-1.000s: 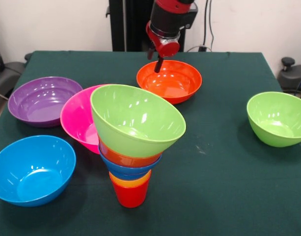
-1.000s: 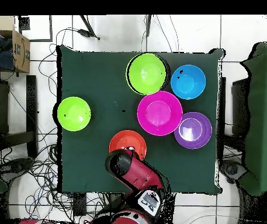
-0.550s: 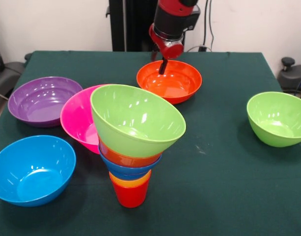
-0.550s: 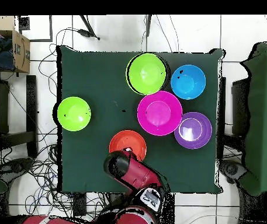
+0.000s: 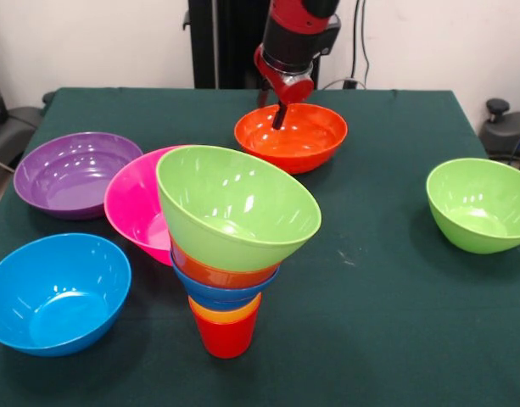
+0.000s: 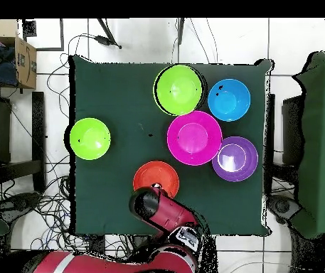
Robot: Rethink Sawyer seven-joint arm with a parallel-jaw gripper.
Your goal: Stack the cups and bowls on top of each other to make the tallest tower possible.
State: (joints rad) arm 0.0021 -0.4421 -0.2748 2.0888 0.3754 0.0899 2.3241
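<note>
Large glossy orange-red plastic bowl (image 5: pixel 291 136) at the worktop's (image 5: pixel 395 305) far side; gripper (image 5: pixel 279 115) at its far rim, one finger dipping inside; whether the fingers grip the rim cannot be told; funnel-shaped multicoloured tower (image 5: pixel 230 246) stands well apart, nearer the camera.

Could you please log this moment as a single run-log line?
hand: at large orange-red bowl rim | grip: unclear | tower: standing, lime green bowl on top, tilted | loose bowls on the table: five
</note>
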